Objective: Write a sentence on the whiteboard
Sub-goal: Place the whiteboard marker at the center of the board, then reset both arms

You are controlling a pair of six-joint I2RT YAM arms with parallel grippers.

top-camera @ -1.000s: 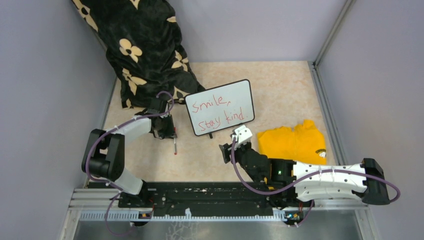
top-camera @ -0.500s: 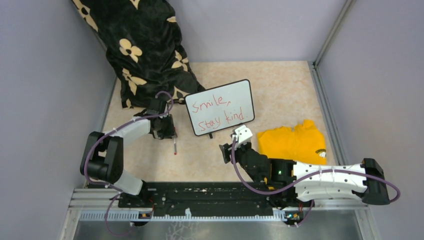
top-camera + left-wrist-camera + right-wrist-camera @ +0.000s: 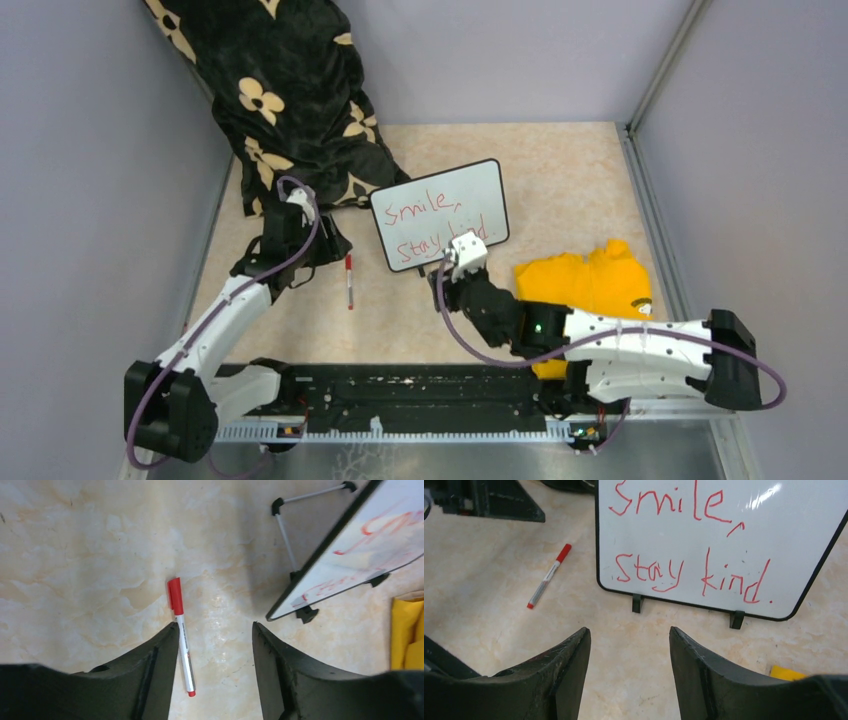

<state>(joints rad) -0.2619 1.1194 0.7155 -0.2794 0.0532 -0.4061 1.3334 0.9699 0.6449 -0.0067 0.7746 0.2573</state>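
Counted: one whiteboard (image 3: 440, 213), one sentence (image 3: 689, 542) in two red lines, one red-capped marker (image 3: 349, 282), one yellow garment (image 3: 590, 285), one black cloth with cream flowers (image 3: 290, 100), and two arms, each ending in one tool.

The whiteboard stands propped on its short black feet near the middle of the desk (image 3: 560, 170). Its face carries "Smile," above "Stay kind."

The left tool (image 3: 214, 626) is spread and grips nothing. The marker lies flat on the desk below it, with the red cap pointing away and the barrel running along the inner edge of one finger (image 3: 160, 655). Whether the two touch cannot be told. From this tool the whiteboard is off to the right and apart, with its back stand and black edge showing in the wrist view.

The right tool (image 3: 628, 630) is also spread and empty. The whiteboard stands just beyond its fingertips, apart from them, and both lines of writing face it squarely. From above, this tool sits at the middle of the board's near edge, with the yellow garment just to its right. The marker lies to the left of the board, between it and the left tool. The black cloth is heaped at the far left corner.
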